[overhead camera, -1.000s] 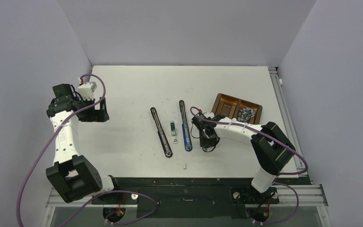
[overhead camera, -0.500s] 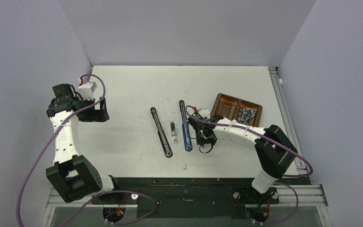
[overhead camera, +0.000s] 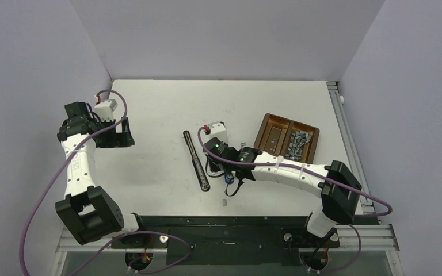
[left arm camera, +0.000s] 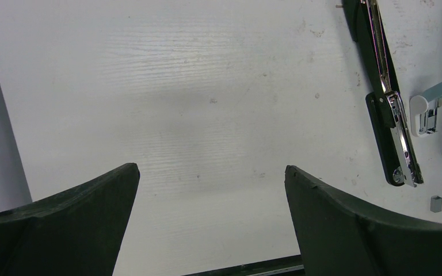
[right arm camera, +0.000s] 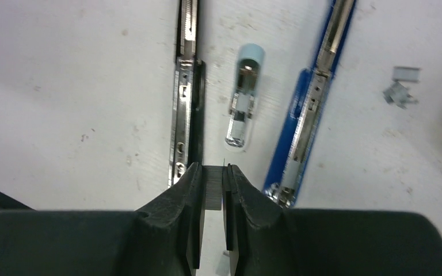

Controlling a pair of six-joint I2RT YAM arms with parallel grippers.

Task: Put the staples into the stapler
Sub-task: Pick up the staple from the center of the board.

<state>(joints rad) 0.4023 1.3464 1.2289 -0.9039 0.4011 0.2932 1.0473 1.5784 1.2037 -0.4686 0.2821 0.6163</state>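
The right gripper has swung left from beside the blue stapler and is now hovering over the near ends of the opened staplers. Its fingers are pinching a staple strip between the black stapler and the small pale-blue stapler. The left gripper is staying put at the left, fingers spread wide. Farther back, more staples are lying in the brown tray.
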